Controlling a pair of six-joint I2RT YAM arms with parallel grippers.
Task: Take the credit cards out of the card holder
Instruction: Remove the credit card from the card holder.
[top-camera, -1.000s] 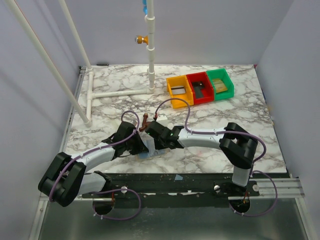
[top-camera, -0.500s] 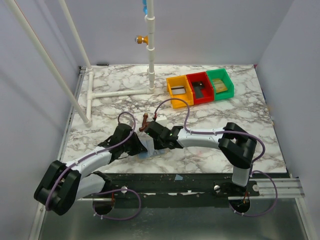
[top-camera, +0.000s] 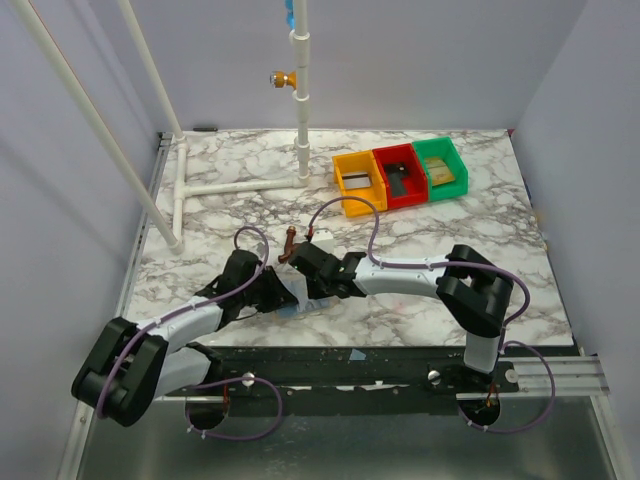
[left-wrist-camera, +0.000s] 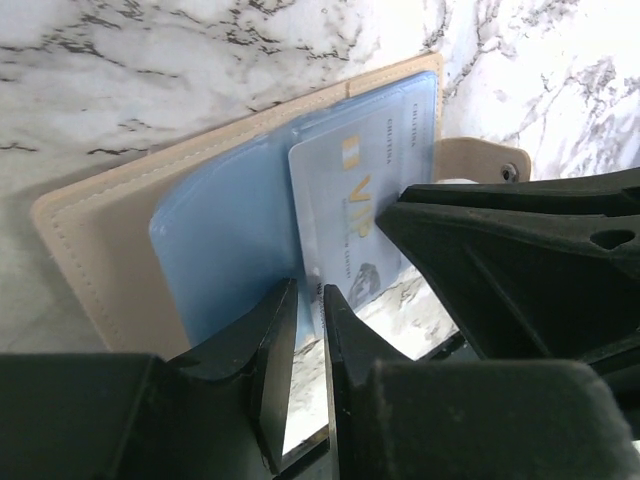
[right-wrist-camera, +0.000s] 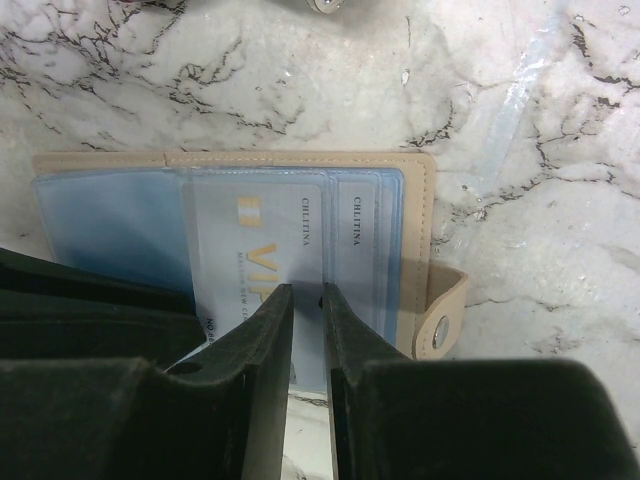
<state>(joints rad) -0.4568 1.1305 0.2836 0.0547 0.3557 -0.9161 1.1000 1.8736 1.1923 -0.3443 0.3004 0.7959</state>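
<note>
Marble worktop (top-camera: 200, 215), near middle. The left gripper (left-wrist-camera: 308, 300) has its jaws a narrow slit apart with nothing between them, tips at the card (left-wrist-camera: 350, 190). The card holder (left-wrist-camera: 95, 240) lies open and flat between both arms. The right gripper (right-wrist-camera: 308, 295) shows an equally narrow slit over that card; whether it pinches, I cannot tell.
</note>
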